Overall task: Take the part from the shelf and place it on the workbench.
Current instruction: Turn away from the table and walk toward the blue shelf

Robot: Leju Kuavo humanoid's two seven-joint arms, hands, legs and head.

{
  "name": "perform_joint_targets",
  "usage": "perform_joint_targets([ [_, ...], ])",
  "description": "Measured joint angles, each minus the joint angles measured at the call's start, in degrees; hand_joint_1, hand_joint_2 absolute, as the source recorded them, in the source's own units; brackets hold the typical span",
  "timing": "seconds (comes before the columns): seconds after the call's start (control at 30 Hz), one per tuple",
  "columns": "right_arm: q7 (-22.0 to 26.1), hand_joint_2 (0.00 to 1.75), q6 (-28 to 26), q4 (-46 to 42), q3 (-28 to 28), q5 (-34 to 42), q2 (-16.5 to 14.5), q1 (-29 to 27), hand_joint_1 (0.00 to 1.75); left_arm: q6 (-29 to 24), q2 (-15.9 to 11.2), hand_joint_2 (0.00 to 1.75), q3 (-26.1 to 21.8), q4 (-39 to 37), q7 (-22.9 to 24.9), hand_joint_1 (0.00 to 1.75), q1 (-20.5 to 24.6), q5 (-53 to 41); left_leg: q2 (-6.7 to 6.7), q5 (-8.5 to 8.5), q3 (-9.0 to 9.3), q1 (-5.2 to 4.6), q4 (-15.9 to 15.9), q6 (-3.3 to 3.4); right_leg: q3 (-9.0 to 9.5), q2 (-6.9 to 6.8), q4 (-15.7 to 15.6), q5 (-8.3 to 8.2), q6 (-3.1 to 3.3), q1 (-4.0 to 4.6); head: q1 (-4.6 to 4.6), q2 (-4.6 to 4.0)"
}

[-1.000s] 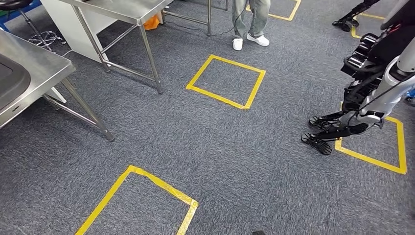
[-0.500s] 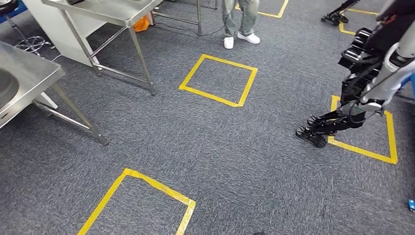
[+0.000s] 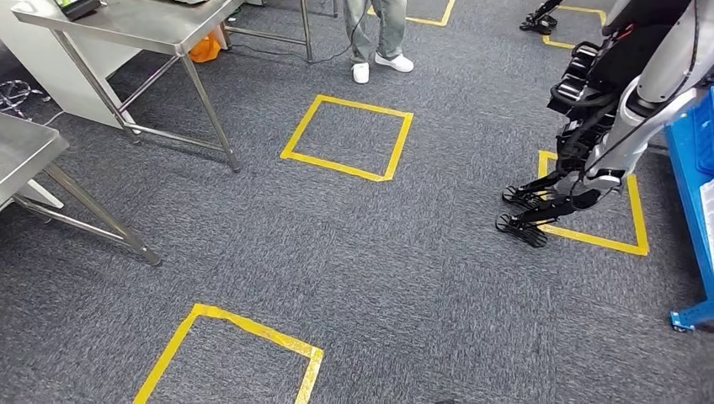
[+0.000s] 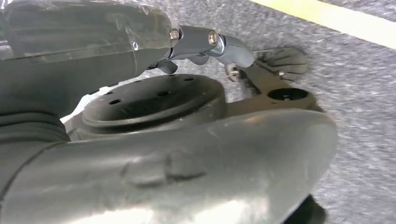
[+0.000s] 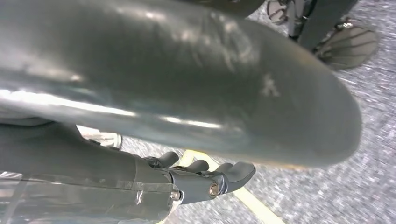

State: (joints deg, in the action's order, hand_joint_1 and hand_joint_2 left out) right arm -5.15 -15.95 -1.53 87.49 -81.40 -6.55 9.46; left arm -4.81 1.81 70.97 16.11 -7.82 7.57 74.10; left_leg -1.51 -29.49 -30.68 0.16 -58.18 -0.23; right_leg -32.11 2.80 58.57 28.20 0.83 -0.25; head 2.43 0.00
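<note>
A blue shelf frame [image 3: 690,181] stands at the right edge of the head view, with its foot on the carpet. Two steel workbenches are on the left, one near [image 3: 21,151] and one farther back [image 3: 126,25]. The part cannot be made out. In the left wrist view my left hand [image 4: 205,42] hangs above the grey carpet with its thumb stretched out and nothing in it. In the right wrist view my right hand [image 5: 201,177] also hangs over the carpet, its fingers loosely apart and holding nothing.
Another humanoid robot [image 3: 606,109] stands on a yellow tape square [image 3: 589,236] just left of the blue shelf. A person's legs [image 3: 379,34] are at the back. More yellow squares mark the carpet at the middle [image 3: 347,135] and near front [image 3: 236,353].
The camera has turned to the right: tables, squares and the other robot all slid left in the picture, and the blue shelf frame has come into view at the right edge.
</note>
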Motion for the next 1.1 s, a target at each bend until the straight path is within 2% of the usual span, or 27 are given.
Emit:
perform_joint_targets([
  [0.07,-0.4,0.00,0.1,0.0,0.0,0.0,0.1,0.0,0.00,0.0,0.0,0.00,0.0,0.0,0.0,0.00,-0.3,0.1,0.47,0.35,0.11,0.09,0.5,0.51,-0.18,0.08,0.3,0.25,-0.68,-0.15,0.02,0.00],
  [0.1,-0.5,0.00,0.2,0.0,0.0,0.0,0.2,0.0,0.00,0.0,0.0,0.00,0.1,0.0,0.0,0.00,-0.3,0.2,0.76,0.53,0.21,0.17,0.7,0.81,-0.48,-0.31,1.2,0.96,-0.95,-0.15,0.15,0.00],
  [0.13,-0.6,0.00,0.2,0.0,0.0,0.0,0.2,0.0,0.00,-0.1,0.0,0.00,0.1,0.0,0.0,0.00,-0.4,0.2,1.10,0.71,0.29,0.31,1.0,1.13,-1.29,-0.86,3.2,2.30,-1.17,-0.15,0.41,0.00],
  [0.23,-0.3,0.00,0.2,0.0,0.0,0.0,0.3,0.0,0.00,-0.7,0.1,0.00,0.1,0.0,0.0,0.00,-0.5,0.5,2.25,0.76,0.27,0.29,1.1,1.45,-5.99,-2.04,13.6,7.52,-1.63,-0.28,1.19,0.00],
  [0.27,0.0,0.00,0.2,0.0,0.0,0.0,0.3,-0.1,0.00,-0.9,0.1,0.00,0.2,0.0,0.0,0.00,-0.6,0.6,2.65,0.74,0.28,0.29,1.1,1.46,-6.92,-2.14,15.7,7.92,-1.77,-0.37,1.26,0.00],
  [0.3,0.3,0.00,0.2,0.0,0.0,0.0,0.3,-0.1,0.00,-1.1,0.2,0.00,0.2,0.0,0.0,0.00,-0.7,0.7,3.00,0.70,0.31,0.31,1.1,1.44,-6.75,-2.26,15.5,7.15,-1.88,-0.47,1.30,0.00],
  [0.33,0.7,0.00,0.3,0.0,0.0,0.0,0.4,-0.1,0.00,-1.3,0.2,0.00,0.2,0.0,0.1,0.00,-0.7,0.8,3.30,0.63,0.36,0.36,1.0,1.36,-5.48,-2.50,13.1,5.36,-1.95,-0.61,1.34,0.00],
  [0.4,1.4,0.00,0.4,0.0,0.0,0.0,0.5,0.0,0.00,-1.3,0.3,0.00,0.3,0.0,0.0,0.00,-0.7,0.8,3.73,0.33,0.37,0.26,0.6,0.91,-1.59,-3.85,5.2,1.82,-2.00,-0.72,1.56,0.00],
  [0.43,1.8,0.00,0.4,0.0,0.0,0.0,0.5,0.1,0.00,-1.2,0.3,0.00,0.3,0.0,0.0,0.00,-0.7,0.8,3.86,0.16,0.32,0.14,0.4,0.58,-0.33,-4.45,2.5,0.95,-1.80,-0.68,1.70,0.00],
  [0.47,2.2,0.00,0.4,0.0,0.0,0.0,0.6,0.2,0.00,-1.1,0.4,0.00,0.3,0.0,-0.1,0.00,-0.7,0.8,4.02,0.02,0.28,-0.02,0.2,0.27,0.23,-4.86,1.0,0.73,-1.55,-0.59,1.68,0.00],
  [0.53,2.5,0.00,0.5,0.0,0.0,0.0,0.7,0.2,0.00,-1.1,0.4,0.00,0.4,0.0,-0.2,0.00,-0.7,0.8,4.43,-0.09,0.30,-0.07,0.1,-0.27,0.12,-4.53,0.6,0.81,-0.75,-0.40,1.33,0.00],
  [0.6,1.9,0.00,0.6,0.0,0.0,0.0,0.8,0.2,0.00,-1.0,0.5,0.00,0.4,0.1,-0.4,0.00,-0.7,0.7,4.05,-1.14,0.09,0.17,-1.1,-0.86,0.06,-4.07,0.4,0.55,-0.04,-0.37,0.91,0.00],
  [0.67,1.2,0.00,0.7,0.0,0.0,0.0,0.9,0.2,0.00,-1.0,0.5,0.00,0.4,0.1,-0.6,0.00,-0.7,0.7,2.92,-4.31,-1.86,0.32,-6.1,-1.28,0.00,-3.66,0.2,0.34,0.56,-0.36,0.52,0.00],
  [0.73,0.8,0.00,0.7,0.0,0.0,0.0,0.9,0.3,0.00,-1.0,0.5,0.00,0.6,0.1,-0.7,0.00,-0.8,0.8,2.32,-7.68,-5.30,0.29,-13.6,-1.32,-0.09,-3.11,0.2,0.32,0.87,-0.11,0.20,0.00],
  [0.77,0.6,0.00,0.8,0.0,0.0,0.0,0.9,0.2,0.00,-1.1,0.5,0.00,0.7,0.1,-0.8,0.00,-0.9,0.8,2.22,-8.15,-6.41,0.26,-15.9,-1.20,-0.08,-2.77,0.2,0.32,0.91,0.03,0.14,0.00],
  [0.8,0.4,0.00,0.9,0.0,0.0,0.0,0.9,0.2,0.00,-1.2,0.5,0.00,0.8,0.1,-0.8,0.00,-0.9,0.9,2.13,-7.50,-6.58,0.21,-16.1,-0.97,-0.04,-2.39,0.3,0.32,0.94,0.15,0.11,0.00],
  [0.83,0.4,0.00,0.9,0.0,0.0,0.0,0.9,0.2,0.00,-1.2,0.5,0.00,0.8,0.1,-0.8,0.00,-0.9,0.9,2.00,-5.77,-5.66,0.11,-14.0,-0.64,0.05,-2.01,0.3,0.32,0.94,0.23,0.11,0.00],
  [0.9,0.8,0.00,0.8,0.0,0.0,0.0,0.9,0.3,0.00,-1.4,0.5,0.00,0.9,0.1,-0.8,0.00,-0.9,0.9,0.88,-1.74,-2.36,-0.19,-6.3,0.19,0.17,-1.29,0.3,0.34,0.89,0.32,0.08,0.00],
  [0.93,1.2,0.00,0.7,0.0,0.0,0.0,0.9,0.3,0.00,-1.4,0.5,0.00,0.9,0.1,-0.8,0.00,-0.9,0.9,0.22,-0.50,-1.11,-0.34,-3.0,0.45,0.07,-0.92,0.4,0.34,0.77,0.30,0.05,0.00],
  [1.0,1.7,0.00,0.6,0.0,0.0,0.0,0.9,0.4,0.00,-1.5,0.5,0.00,1.0,0.1,-0.7,0.00,-0.9,0.9,-0.57,-0.01,-0.36,-0.63,-0.4,0.71,-0.28,-0.37,0.4,0.24,0.32,0.15,0.00,0.00],
  [1.07,1.7,0.00,0.6,0.1,0.0,0.0,0.8,0.3,0.00,-1.6,0.5,0.00,1.2,0.1,-0.5,0.00,-0.9,0.9,-0.09,0.39,-0.23,-0.56,0.3,1.06,-0.41,-0.06,0.5,0.25,-0.33,-0.02,-0.04,0.00],
  [1.1,1.7,0.00,0.6,0.1,0.0,0.0,0.8,0.2,0.00,-1.6,0.5,0.00,1.2,0.1,-0.4,0.00,-0.9,0.9,0.23,0.64,-0.09,-0.42,0.7,1.33,-0.63,-0.30,1.2,0.82,-0.60,0.00,-0.02,0.00],
])
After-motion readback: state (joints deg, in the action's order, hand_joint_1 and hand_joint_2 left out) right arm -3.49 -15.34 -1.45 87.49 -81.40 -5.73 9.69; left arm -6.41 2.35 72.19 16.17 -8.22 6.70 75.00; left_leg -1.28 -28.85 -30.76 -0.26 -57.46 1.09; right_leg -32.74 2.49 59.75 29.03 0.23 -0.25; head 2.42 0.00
